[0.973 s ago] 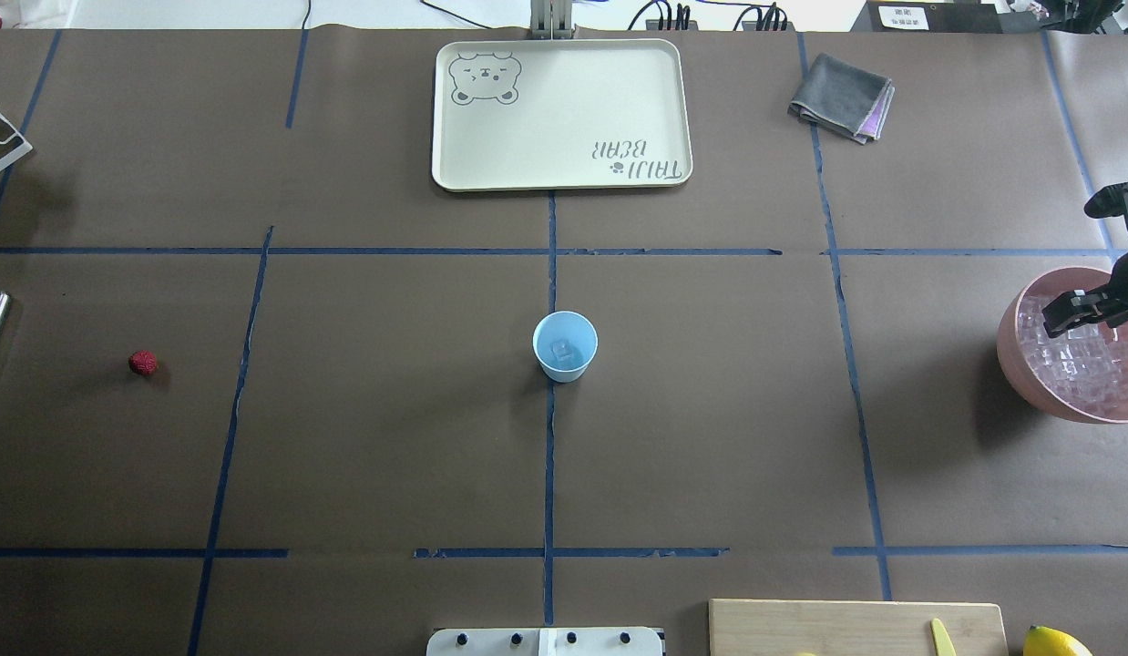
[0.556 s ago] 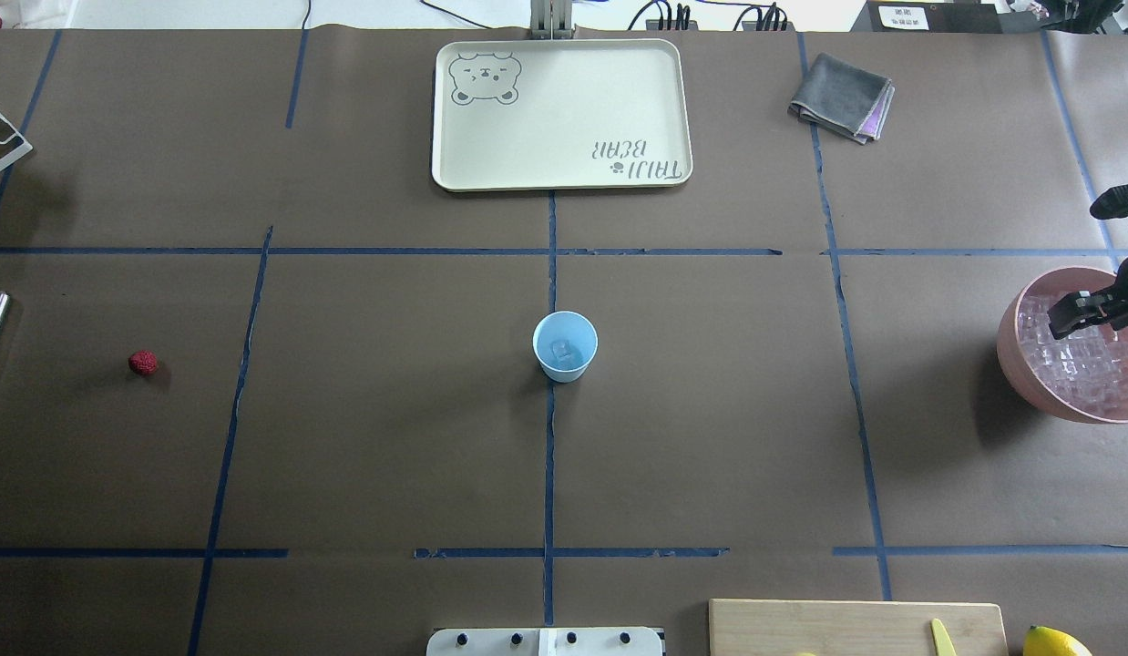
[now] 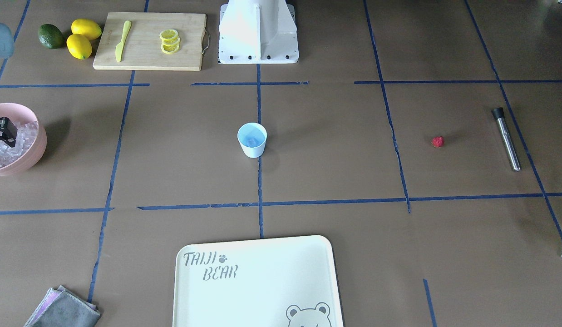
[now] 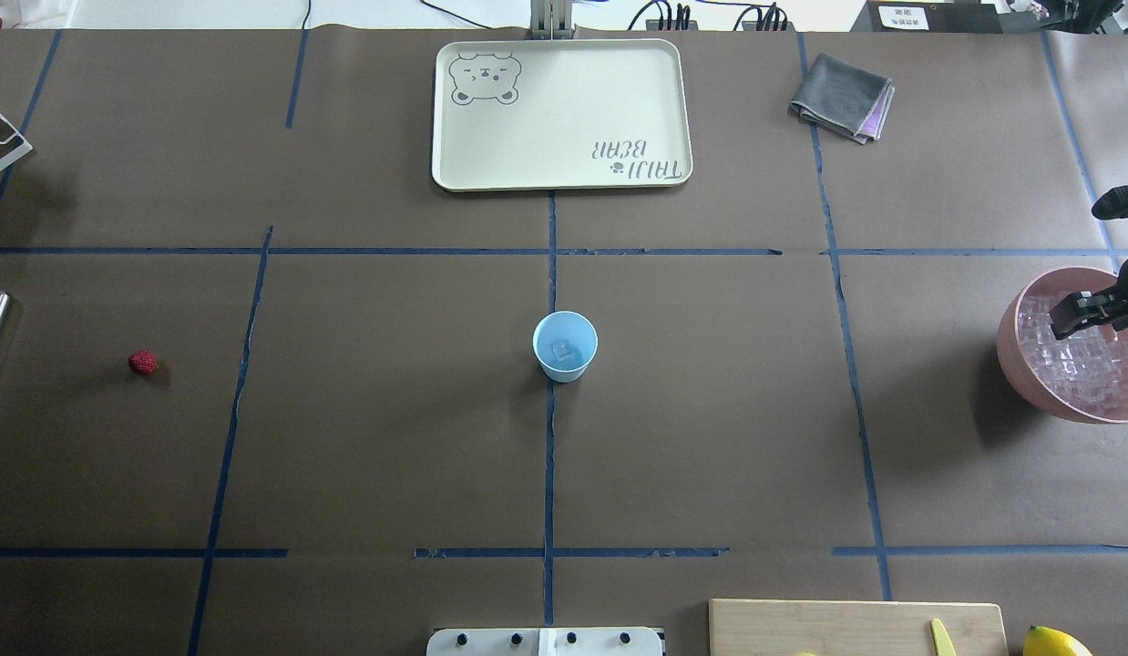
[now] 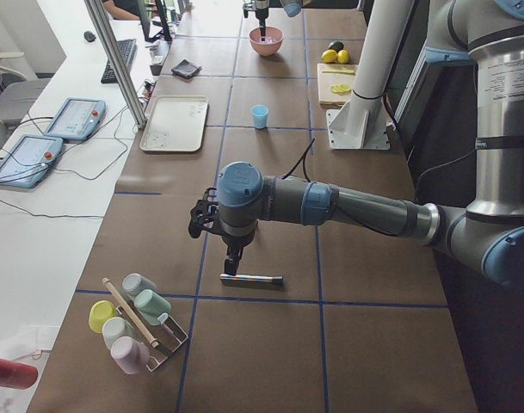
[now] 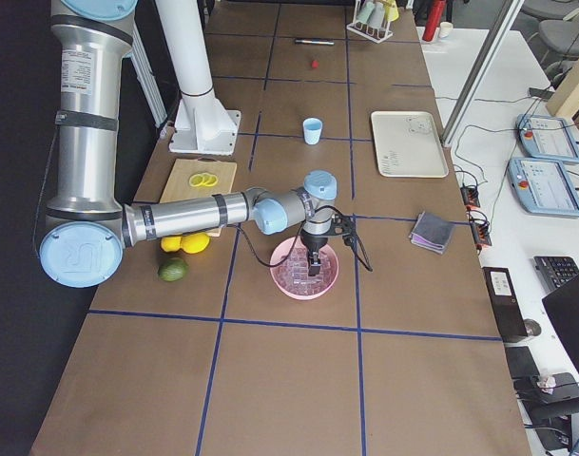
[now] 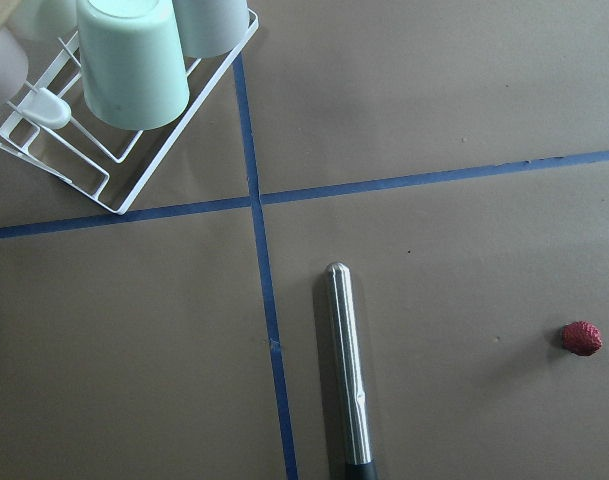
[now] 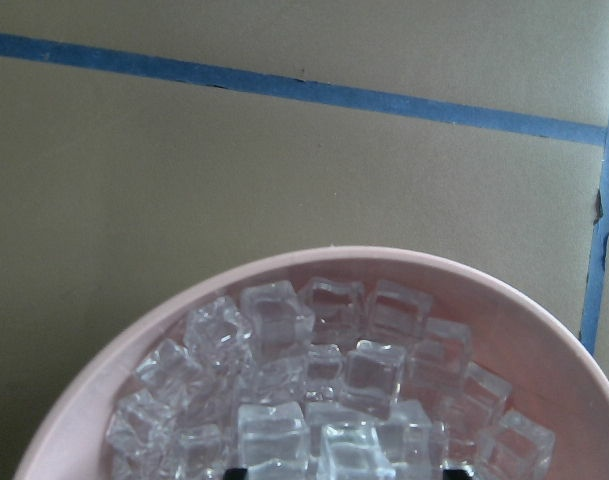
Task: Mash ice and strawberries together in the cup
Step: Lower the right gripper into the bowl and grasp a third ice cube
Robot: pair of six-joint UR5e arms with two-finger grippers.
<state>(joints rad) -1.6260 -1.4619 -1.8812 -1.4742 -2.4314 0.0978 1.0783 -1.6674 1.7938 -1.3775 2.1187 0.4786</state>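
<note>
Step in hand: we judge this to be lifting one ice cube out of the pink bowl [image 8: 544, 330] to carry to the cup [image 4: 565, 346].
Right end effector [image 4: 1088, 312]: it is down inside the bowl at the right edge of the desk [image 4: 710, 410]. Its jaws stand apart and grip nothing, showing only as two dark tips at the bottom edge of the wrist view.
Ice [image 8: 324, 400]: the clear cubes lie heaped in the bowl, touching one another. The nearest ones sit directly under and between the jaws, and the rest of the pile spreads to the far side.
Doing it well: we would centre on a single cube at the top of the heap and square the jaws to its flat faces. Then we would close gently, because a glassy cube will likely slip or squirt out, and lift straight up to clear the rim.
Cup: it stands upright at the desk's centre, well left of the bowl, with what looks like one cube already inside.
Strawberry [image 4: 143, 363]: it lies alone on the far left of the desk, well apart from the cup.
Left end effector [image 5: 233, 258]: it hangs above the metal muddler [image 7: 349, 370], just beside the strawberry. We cannot tell whether it is open or closed.
</note>
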